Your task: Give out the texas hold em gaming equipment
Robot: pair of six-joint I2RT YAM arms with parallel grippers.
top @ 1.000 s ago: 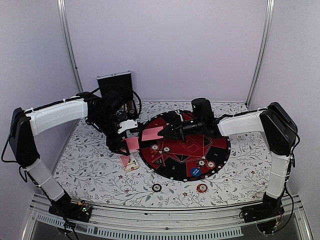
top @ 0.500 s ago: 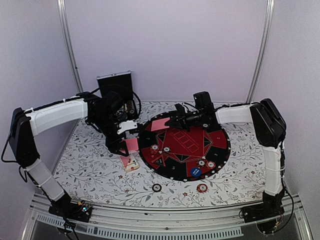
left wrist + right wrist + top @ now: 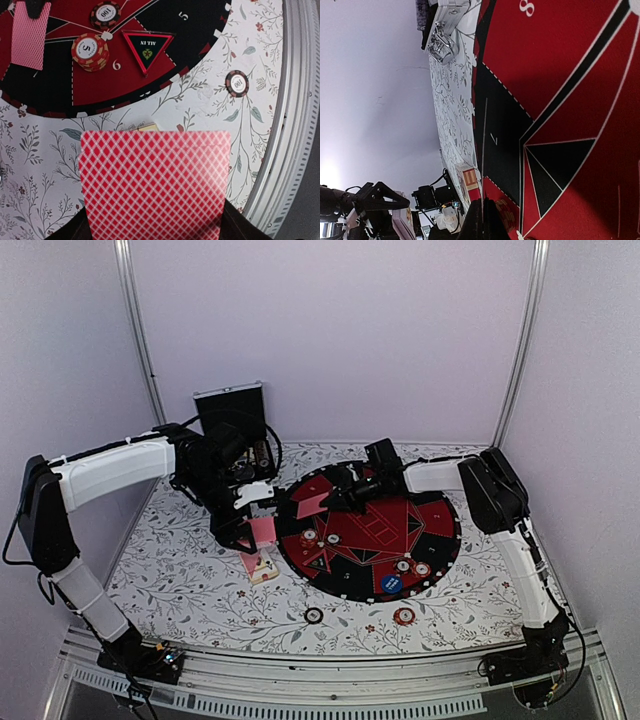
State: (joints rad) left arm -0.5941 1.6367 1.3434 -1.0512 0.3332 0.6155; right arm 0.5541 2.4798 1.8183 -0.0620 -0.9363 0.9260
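My left gripper (image 3: 247, 527) is shut on a pink-red-backed deck (image 3: 263, 530), held above the table just left of the round mat (image 3: 440, 540). In the left wrist view the deck (image 3: 155, 180) fills the lower middle of the frame, with the fingertips showing on either side. My right gripper (image 3: 332, 502) is shut on a single card (image 3: 312, 506), low over the mat's far left part. That card also shows in the left wrist view (image 3: 30, 37), and edge-on in the right wrist view (image 3: 483, 150). Chips (image 3: 310, 536) (image 3: 333, 539) lie on the mat's left, two more (image 3: 402, 566) with a blue one (image 3: 391, 583) at its front.
A card box (image 3: 262, 567) lies on the table below the deck. Two chips (image 3: 314, 615) (image 3: 404, 616) lie off the mat near the front edge. The silver-edged black case (image 3: 230, 410) stands at the back left. A triangular marker (image 3: 147, 46) lies on the mat.
My right gripper has carried the single card back and left across the mat and lowered it toward the mat's far left part. The left arm and deck have not moved.
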